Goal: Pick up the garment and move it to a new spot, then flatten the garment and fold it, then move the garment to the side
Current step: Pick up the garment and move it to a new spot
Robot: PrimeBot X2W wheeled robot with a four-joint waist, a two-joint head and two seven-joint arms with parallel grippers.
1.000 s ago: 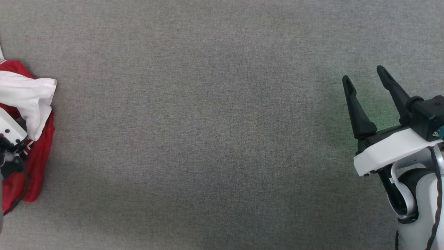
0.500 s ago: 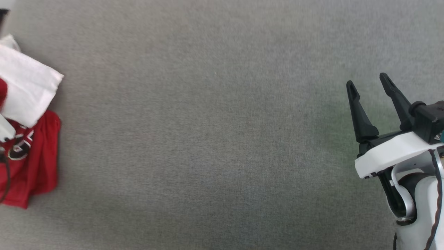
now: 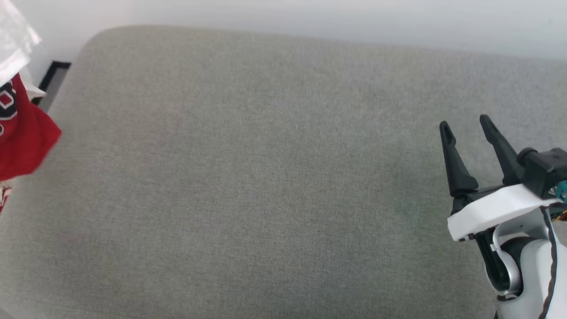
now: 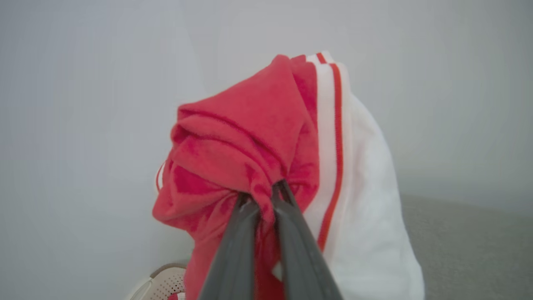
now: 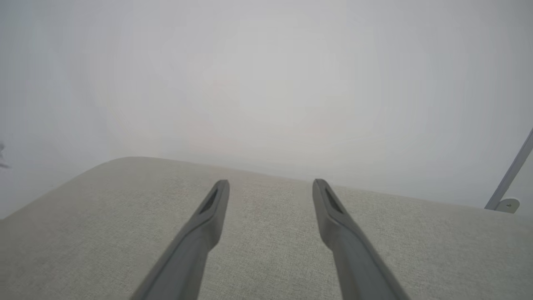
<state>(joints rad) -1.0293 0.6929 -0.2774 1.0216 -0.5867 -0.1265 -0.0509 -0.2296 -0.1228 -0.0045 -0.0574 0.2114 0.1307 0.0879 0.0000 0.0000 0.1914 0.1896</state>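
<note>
Left wrist view: left tool (image 4: 262,193) tight on bunched garment (image 4: 241,137), aloft.

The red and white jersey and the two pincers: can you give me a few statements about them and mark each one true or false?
1. The left pincer is shut on the red jersey with white sleeves. True.
2. The right pincer grips a sleeve. False: it is open and holds nothing, over the grey fabric cushion.
3. The jersey lies flat in the middle of the cushion. False: it hangs bunched from the left pincer, near the cushion's left end.
4. The jersey has red-and-white striped trim beside a white sleeve. True.
</note>
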